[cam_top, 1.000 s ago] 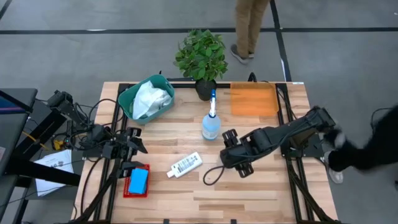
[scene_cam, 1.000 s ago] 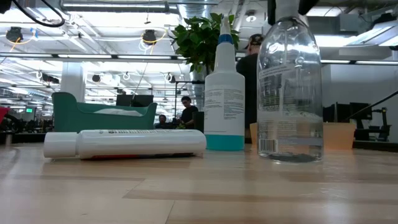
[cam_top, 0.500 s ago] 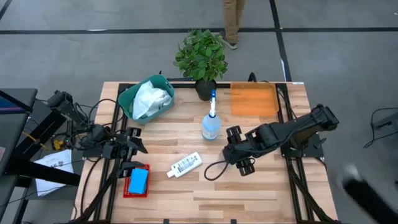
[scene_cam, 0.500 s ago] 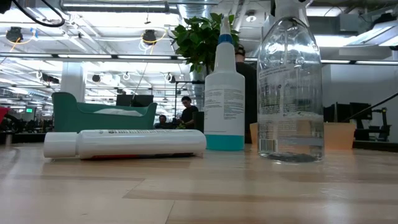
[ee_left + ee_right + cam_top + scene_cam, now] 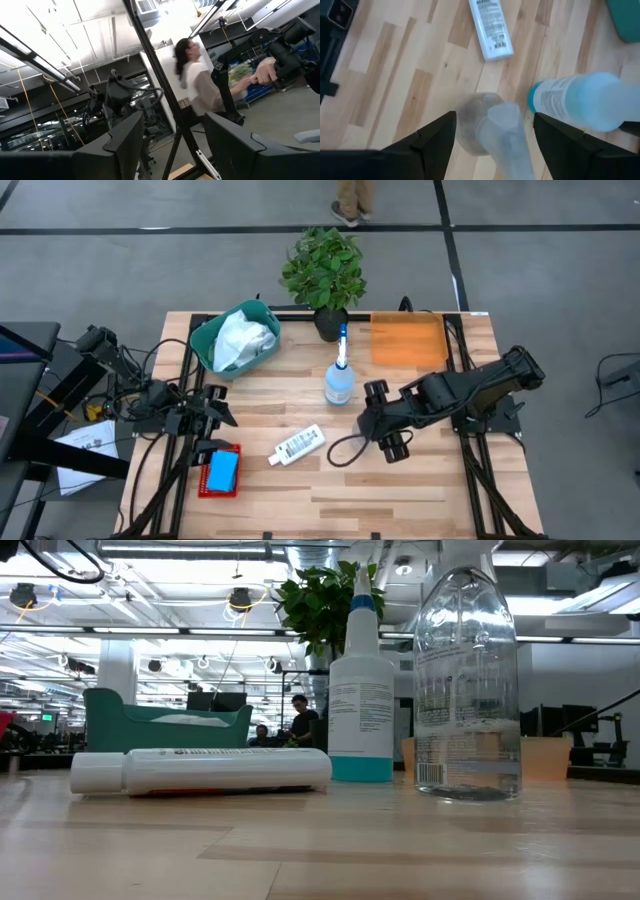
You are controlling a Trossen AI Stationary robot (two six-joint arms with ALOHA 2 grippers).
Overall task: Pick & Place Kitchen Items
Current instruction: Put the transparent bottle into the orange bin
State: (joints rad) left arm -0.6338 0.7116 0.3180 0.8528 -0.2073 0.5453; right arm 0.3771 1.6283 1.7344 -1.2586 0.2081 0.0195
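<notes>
Right end effector [image 5: 492, 130] hangs over clear bottle [image 5: 492, 127] standing mid-table [image 5: 420, 500], fingers apart around its top, not touching. Blue-capped bottle [image 5: 339, 380] stands just beside. Left end effector [image 5: 215, 408] at left edge, fingers apart.

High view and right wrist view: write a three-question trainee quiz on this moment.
1. True or false: the white labelled bottle stands upright.
2. What lies in the teal basket? A) white cloth B) yellow sponge C) spoon
3. Fill in: the right gripper has its fingers ___ either side of the clear bottle.
Key: 1 false, it lies flat; 2 A; 3 open.
The left gripper waits at the table's left edge.
</notes>
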